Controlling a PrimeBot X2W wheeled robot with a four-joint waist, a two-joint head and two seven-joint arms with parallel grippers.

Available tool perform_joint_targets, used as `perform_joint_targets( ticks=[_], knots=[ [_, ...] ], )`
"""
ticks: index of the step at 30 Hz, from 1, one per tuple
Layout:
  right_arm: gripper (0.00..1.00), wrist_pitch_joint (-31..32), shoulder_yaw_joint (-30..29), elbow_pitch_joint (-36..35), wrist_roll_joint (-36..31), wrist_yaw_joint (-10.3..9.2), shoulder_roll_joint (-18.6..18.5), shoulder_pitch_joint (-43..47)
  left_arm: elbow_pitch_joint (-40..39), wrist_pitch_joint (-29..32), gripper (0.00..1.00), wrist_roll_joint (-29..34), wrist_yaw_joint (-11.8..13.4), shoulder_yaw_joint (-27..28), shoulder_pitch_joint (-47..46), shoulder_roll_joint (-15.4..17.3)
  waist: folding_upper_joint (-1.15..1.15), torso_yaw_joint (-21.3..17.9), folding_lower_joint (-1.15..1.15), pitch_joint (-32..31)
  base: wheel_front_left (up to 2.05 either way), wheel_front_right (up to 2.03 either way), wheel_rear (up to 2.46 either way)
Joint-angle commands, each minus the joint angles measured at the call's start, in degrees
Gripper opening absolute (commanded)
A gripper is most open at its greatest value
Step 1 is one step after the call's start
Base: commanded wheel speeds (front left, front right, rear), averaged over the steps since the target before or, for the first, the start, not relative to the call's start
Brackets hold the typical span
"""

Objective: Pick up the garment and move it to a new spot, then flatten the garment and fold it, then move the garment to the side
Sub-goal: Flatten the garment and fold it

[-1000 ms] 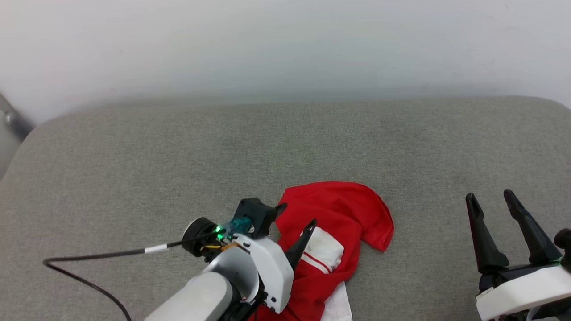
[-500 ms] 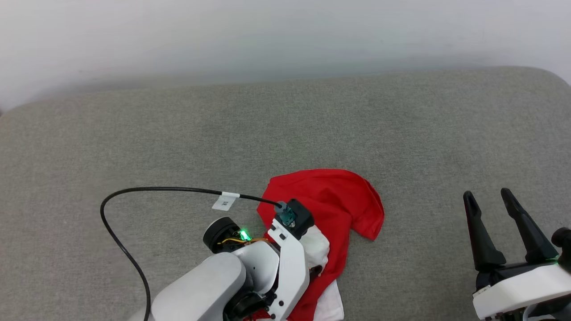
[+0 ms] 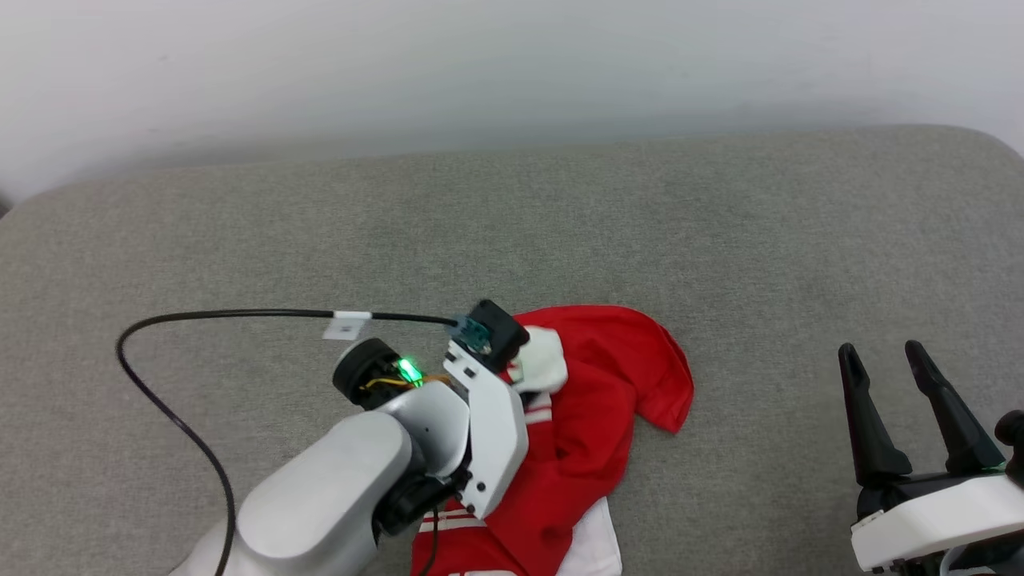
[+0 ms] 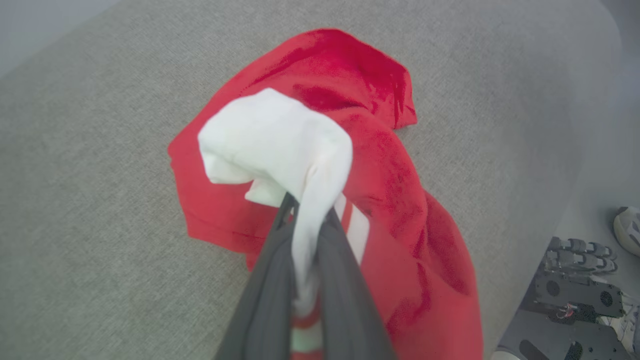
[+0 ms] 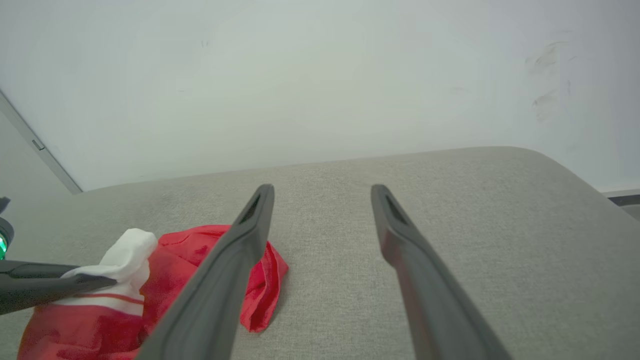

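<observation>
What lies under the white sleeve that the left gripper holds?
Under the white sleeve, pinched by the left gripper, lies the red body of the jersey, crumpled on the grey cushion. What is beneath the red cloth is covered.

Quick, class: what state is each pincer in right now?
Left pincer: closed, gripping the garment.
Right pincer: open, holding nothing.

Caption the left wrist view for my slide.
Left claw pinches the white sleeve of the garment on the grey cushion.
</observation>
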Motion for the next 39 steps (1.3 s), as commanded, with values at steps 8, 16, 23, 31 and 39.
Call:
perform_joint_targets(
  ticks=[8,16,23,31,39],
  knots=[
    [1.00,0.48,-0.68,-0.61,0.13,-0.03,0.43,1.11,-5.79,-12.77,0.00,-0.39,11.88,12.02,5.56,5.55,0.00,3.32,0.00,-1.10,0.00,0.00,0.00],
    [1.00,1.45,-0.76,-1.44,0.07,-0.03,0.54,1.36,-7.13,-22.14,0.00,-7.35,23.91,25.59,22.51,11.13,0.00,5.40,0.00,-0.20,0.00,0.00,0.00],
    [1.00,1.92,-0.57,-1.67,-0.16,-0.03,0.48,0.36,-1.86,-26.02,0.00,-13.84,25.09,30.37,32.86,8.64,0.00,5.92,0.00,1.00,0.00,0.00,0.00],
    [1.00,2.16,-0.58,-1.06,-0.27,-0.03,-0.03,0.20,-0.15,-33.71,1.00,-9.21,23.23,29.14,30.87,7.97,0.00,5.93,0.00,-0.27,0.00,0.00,0.00],
    [1.00,2.49,-0.50,-0.44,0.14,-0.03,-0.25,1.97,-4.60,-41.97,1.00,-2.07,23.54,29.02,30.55,10.46,0.00,5.71,0.00,-3.66,0.00,0.00,0.00]
  ],
)
